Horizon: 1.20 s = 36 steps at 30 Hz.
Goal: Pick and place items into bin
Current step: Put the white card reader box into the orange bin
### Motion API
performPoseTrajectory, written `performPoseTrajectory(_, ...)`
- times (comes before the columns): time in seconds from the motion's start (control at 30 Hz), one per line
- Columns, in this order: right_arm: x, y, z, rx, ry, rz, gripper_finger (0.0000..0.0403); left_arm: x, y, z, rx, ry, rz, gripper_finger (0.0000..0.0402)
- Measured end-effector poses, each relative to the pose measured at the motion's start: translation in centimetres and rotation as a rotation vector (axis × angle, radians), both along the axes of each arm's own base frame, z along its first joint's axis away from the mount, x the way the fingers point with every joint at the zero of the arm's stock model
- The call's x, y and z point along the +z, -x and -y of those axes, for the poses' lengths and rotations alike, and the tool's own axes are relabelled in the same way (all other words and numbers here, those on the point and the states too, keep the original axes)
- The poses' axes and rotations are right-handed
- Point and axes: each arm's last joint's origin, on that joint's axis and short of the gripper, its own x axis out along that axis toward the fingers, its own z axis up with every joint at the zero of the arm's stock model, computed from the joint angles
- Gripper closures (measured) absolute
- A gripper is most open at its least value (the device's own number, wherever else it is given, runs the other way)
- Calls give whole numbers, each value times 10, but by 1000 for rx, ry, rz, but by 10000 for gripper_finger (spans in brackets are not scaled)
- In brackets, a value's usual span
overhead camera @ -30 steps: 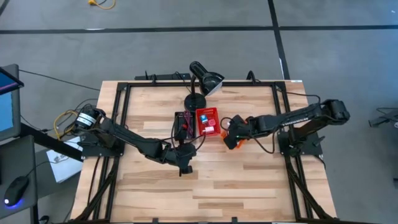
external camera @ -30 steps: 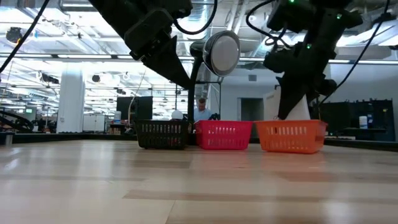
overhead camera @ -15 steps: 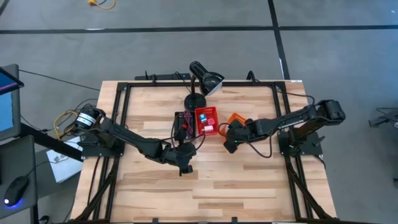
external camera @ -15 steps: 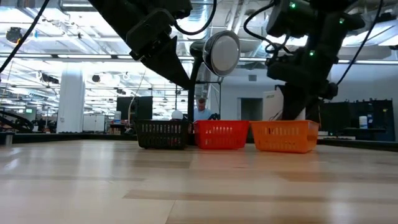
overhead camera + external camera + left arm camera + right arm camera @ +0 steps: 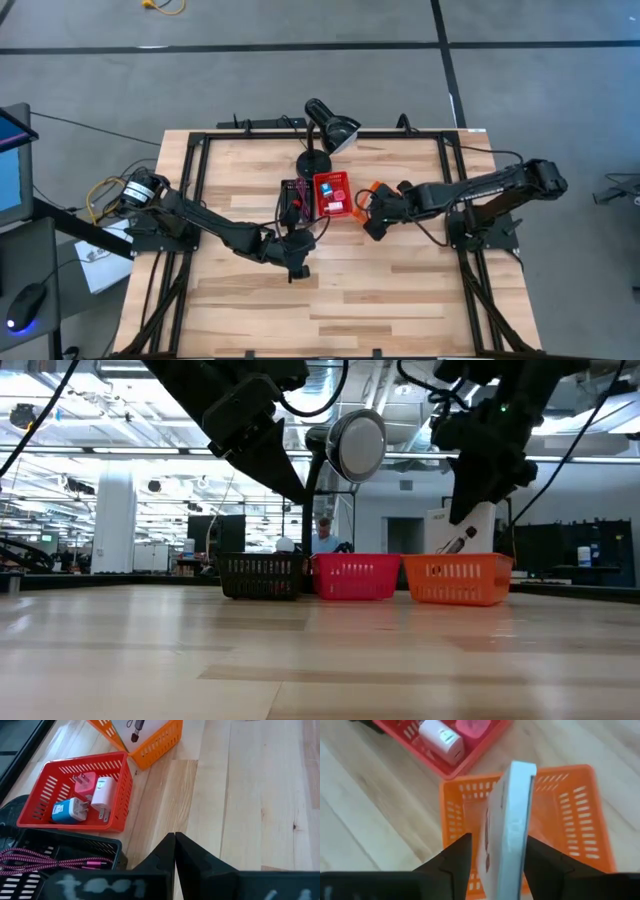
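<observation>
A white card (image 5: 507,820) with a black mark (image 5: 455,543) stands on edge in the orange basket (image 5: 570,815). Its top sticks out above the rim. My right gripper (image 5: 497,852) is open just above the basket and points steeply down. Its fingers stand on either side of the card's top with small gaps. In the high view my right gripper (image 5: 372,226) is just near of the orange basket (image 5: 377,188). My left gripper (image 5: 175,837) is shut on nothing, above the table near of the black basket (image 5: 294,200).
A red basket (image 5: 35,805) between the black and orange ones holds blue (image 5: 67,811), white (image 5: 103,794) and pink (image 5: 85,782) plugs. The black basket (image 5: 30,840) holds pink cords. A black desk lamp (image 5: 328,128) stands behind the baskets. Bare wood lies toward the near edge.
My right gripper has dipped toward the orange basket and then risen above it, leaving the white card standing inside. The orange basket has slid a little toward the red one. My left arm has kept still.
</observation>
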Motion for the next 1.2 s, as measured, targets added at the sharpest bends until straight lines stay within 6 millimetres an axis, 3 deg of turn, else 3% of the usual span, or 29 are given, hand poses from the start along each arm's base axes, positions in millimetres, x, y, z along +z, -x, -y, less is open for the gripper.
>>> performPoseTrajectory(0.33, -6, 12, 13, -62, 78, -158, 315, 0, 0, 1, -14, 16, -4, 401)
performPoseTrajectory(0.57, -5, 13, 29, -94, 61, -170, 372, 0, 0, 1, -14, 16, -5, 401)
performPoseTrajectory(0.77, -2, 14, 34, -75, -19, -147, 364, -1, 1, 0, -14, 13, -13, 401)
performPoseTrajectory(1.07, 40, 30, 31, 77, -141, 55, 368, -2, 2, 0, -13, 6, -34, 401)
performPoseTrajectory(1.2, 43, 38, 38, 83, -241, 84, 369, -2, 2, 0, -13, 7, -34, 401)
